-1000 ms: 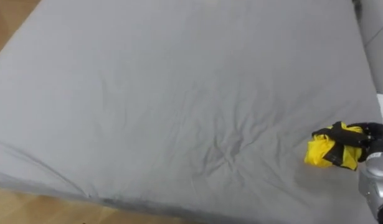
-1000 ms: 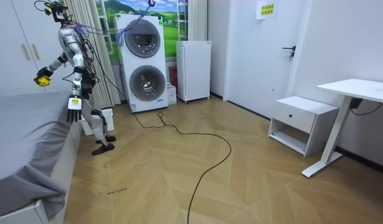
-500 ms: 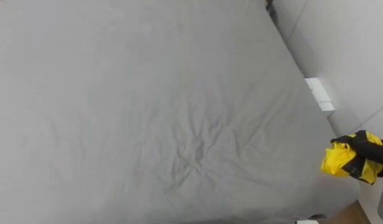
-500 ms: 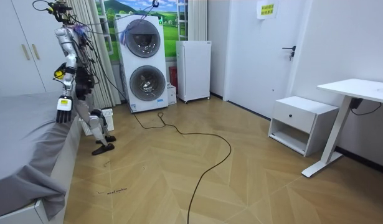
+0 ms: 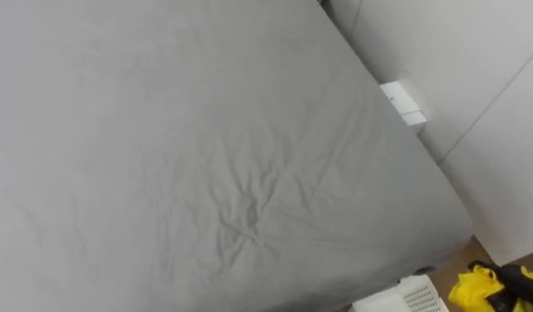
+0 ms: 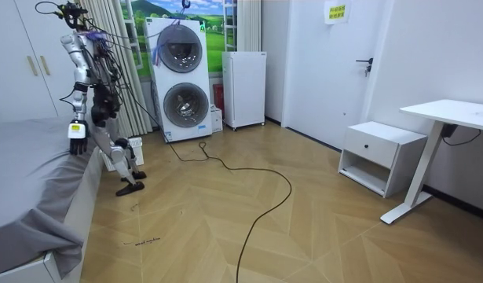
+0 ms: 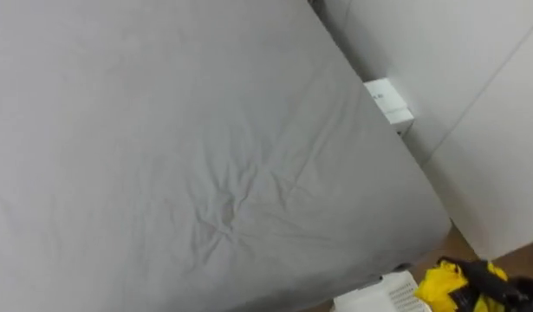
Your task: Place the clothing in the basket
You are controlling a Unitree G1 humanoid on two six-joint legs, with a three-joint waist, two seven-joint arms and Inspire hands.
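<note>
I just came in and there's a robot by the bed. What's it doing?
The robot stands beside the bed, tidying up clothes. Its right hand is closed round a yellow cloth, held past the bed's corner, right next to a white basket down below the bed's edge. The cloth is not in the basket yet. Its left hand hangs open at its side.
</note>
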